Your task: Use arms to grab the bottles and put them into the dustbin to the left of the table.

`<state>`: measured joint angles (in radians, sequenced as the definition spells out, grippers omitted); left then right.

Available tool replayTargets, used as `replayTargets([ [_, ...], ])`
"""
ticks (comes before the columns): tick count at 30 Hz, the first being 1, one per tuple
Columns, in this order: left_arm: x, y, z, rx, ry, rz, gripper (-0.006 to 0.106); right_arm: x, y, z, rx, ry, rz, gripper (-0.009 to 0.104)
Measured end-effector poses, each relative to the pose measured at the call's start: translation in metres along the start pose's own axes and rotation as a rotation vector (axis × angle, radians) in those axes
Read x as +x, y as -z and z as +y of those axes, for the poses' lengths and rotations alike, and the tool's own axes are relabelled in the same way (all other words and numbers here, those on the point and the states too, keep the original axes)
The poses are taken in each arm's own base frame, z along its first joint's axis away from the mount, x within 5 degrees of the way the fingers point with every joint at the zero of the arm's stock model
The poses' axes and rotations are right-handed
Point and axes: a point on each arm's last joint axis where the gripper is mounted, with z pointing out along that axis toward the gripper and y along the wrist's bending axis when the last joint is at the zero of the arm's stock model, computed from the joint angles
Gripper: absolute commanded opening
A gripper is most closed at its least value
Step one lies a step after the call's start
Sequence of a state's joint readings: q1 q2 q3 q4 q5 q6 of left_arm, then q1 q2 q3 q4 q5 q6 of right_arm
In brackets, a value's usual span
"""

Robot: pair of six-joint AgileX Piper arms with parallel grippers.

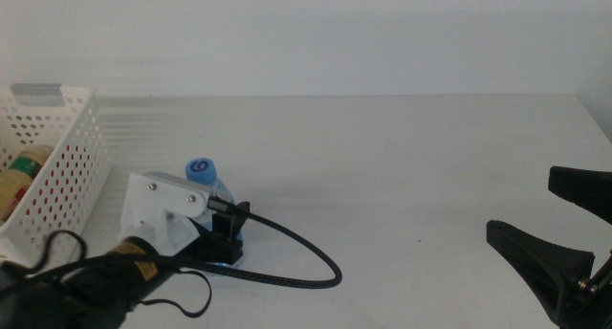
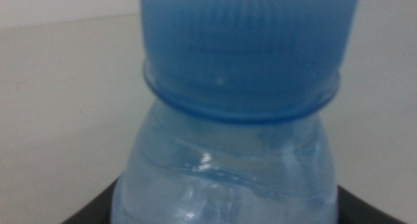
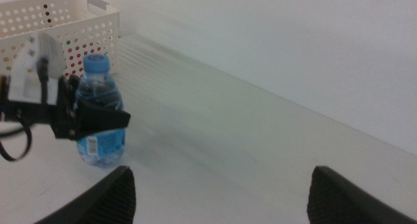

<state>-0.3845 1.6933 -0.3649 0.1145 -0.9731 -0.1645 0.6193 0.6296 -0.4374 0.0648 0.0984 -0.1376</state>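
A small clear water bottle with a blue cap (image 1: 201,168) stands on the white table (image 1: 411,157), near its left side. My left gripper (image 1: 226,226) is shut on the water bottle's body. From the right wrist, one dark finger (image 3: 102,117) crosses the bottle (image 3: 99,87) at mid-height. The left wrist view is filled by the cap and neck (image 2: 241,68), with dark jaw tips at both lower corners. The white perforated dustbin (image 1: 69,152) stands just left of the bottle. My right gripper (image 1: 559,224) waits open at the table's front right.
A bottle of yellow liquid with a green label (image 1: 17,181) lies inside the dustbin. A black cable (image 1: 306,257) loops from the left arm onto the table. The dustbin (image 3: 65,19) shows behind the bottle from the right wrist.
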Motion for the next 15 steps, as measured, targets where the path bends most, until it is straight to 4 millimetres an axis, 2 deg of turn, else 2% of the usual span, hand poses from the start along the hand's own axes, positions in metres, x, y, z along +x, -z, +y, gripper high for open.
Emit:
replayTargets([
  [7, -0.049, 0.02, -0.003, -0.04, -0.027, 0.062, -0.005, 0.0, 0.0, 0.0, 0.0, 0.0, 0.0, 0.077],
  [15, -0.114, 0.027, 0.013, -0.165, -0.05, 0.202, -0.005, 0.0, 0.0, 0.0, 0.0, 0.001, 0.0, 0.077],
])
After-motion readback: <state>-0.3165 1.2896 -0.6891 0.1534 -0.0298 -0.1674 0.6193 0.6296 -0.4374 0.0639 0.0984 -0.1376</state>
